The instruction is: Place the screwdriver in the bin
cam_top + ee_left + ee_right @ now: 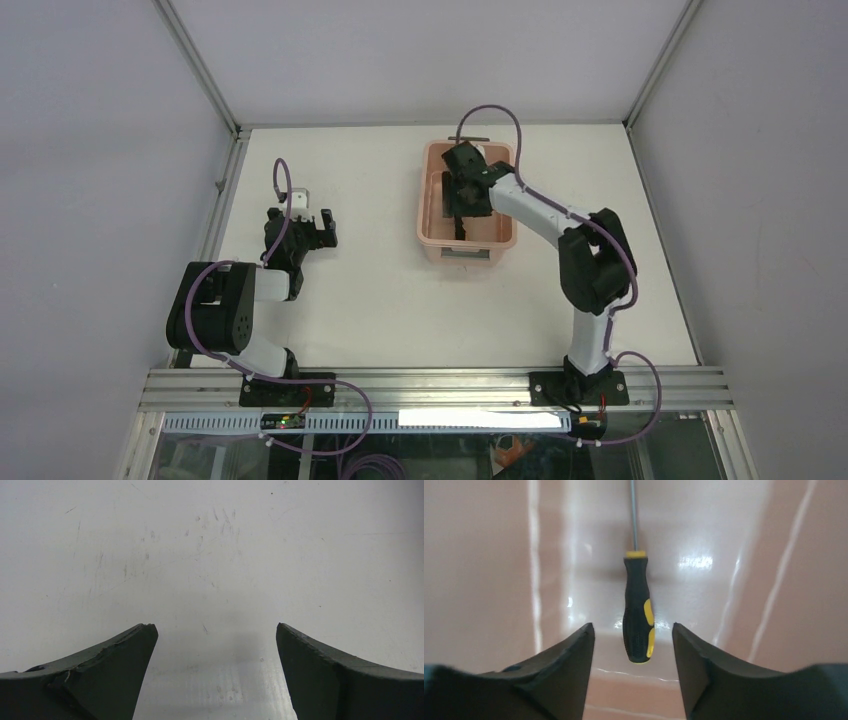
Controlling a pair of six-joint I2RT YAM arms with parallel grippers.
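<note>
Pale grey panels wall in a matte white desk (380,300), its surface marked with fine scuffs and scratches in the left wrist view. A ribbed aluminium rail (430,385) runs along the near edge and carries both arm bases.

On the left side, the left arm folds back on itself, black joints and white links with a purple cable looped over them. Its left pincer (312,224) hangs over bare desk, well apart from the bin. From its own camera the left pincer (216,630) stands wide, two dark, curved, matte fingers (115,665) with nothing between them but the scratched white surface.

Right of centre at the far side sits the bin (425,205), a salmon-pink plastic tub, rectangular with rounded corners and a raised rim. The right arm reaches out from its base and dips the right pincer (460,215) down inside the tub.

In the right wrist view the bin (484,580) fills the picture with glossy pink walls and floor streaked by light. The screwdriver (638,615) lies on the bin floor, its bulbous black-and-yellow handle, dotted for grip, nearest the camera and its thin grey shaft pointing away. The right pincer (631,625) is parted, a gap on either side of the handle's butt, and the fingers (564,675) do not touch it
</note>
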